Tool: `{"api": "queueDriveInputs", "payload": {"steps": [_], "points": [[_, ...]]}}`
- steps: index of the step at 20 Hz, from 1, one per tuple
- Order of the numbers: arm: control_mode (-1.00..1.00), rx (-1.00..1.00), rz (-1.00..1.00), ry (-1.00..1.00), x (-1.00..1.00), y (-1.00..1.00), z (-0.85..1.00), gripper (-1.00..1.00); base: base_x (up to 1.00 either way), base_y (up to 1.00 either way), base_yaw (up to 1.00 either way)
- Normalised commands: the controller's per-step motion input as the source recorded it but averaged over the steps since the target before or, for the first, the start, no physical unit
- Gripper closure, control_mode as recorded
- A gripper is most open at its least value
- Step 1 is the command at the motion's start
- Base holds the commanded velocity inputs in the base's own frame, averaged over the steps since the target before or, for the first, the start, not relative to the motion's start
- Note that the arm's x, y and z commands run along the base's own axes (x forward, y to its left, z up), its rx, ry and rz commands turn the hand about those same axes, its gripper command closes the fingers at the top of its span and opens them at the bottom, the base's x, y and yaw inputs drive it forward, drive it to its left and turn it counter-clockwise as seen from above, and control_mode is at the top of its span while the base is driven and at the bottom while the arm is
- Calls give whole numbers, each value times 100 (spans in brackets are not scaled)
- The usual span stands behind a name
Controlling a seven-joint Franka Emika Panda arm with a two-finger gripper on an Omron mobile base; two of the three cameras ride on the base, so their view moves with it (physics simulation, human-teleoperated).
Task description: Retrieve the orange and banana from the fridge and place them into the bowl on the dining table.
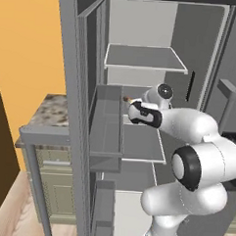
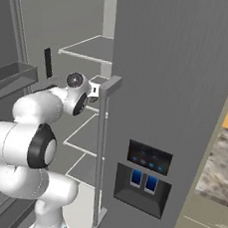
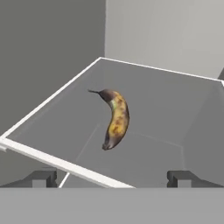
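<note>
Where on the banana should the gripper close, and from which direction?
Probably across the thick middle of the banana, coming straight ahead and down from the shelf's front edge. It lies flat with free shelf on both sides, its length running away from the open gripper, so the fingers could straddle its narrow width. The tapered ends give less to hold.

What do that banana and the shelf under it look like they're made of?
The banana looks like real ripe fruit: a matte yellow peel with brown blotches, a greenish patch and dark tips. The shelf reads as a flat grey panel with a white edge strip, perhaps plastic or coated metal; its even, dull surface leaves that open. It is a rendered scene.
</note>
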Motion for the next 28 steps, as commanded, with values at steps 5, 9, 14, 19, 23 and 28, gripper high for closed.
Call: {"api": "queueDriveInputs", "payload": {"steps": [5,9,14,19,23,28], "points": [[-100,0,0,0,51,0,-17,-100,0,0,0],[-100,0,0,0,51,0,-19,-100,0,0,0],[-100,0,0,0,53,0,-26,-100,0,0,0],[-100,0,0,2,54,0,-31,-100,0,0,0],[-100,0,0,2,52,0,-26,-100,0,0,0],[-100,0,0,2,45,0,-30,-100,0,0,0]]}}
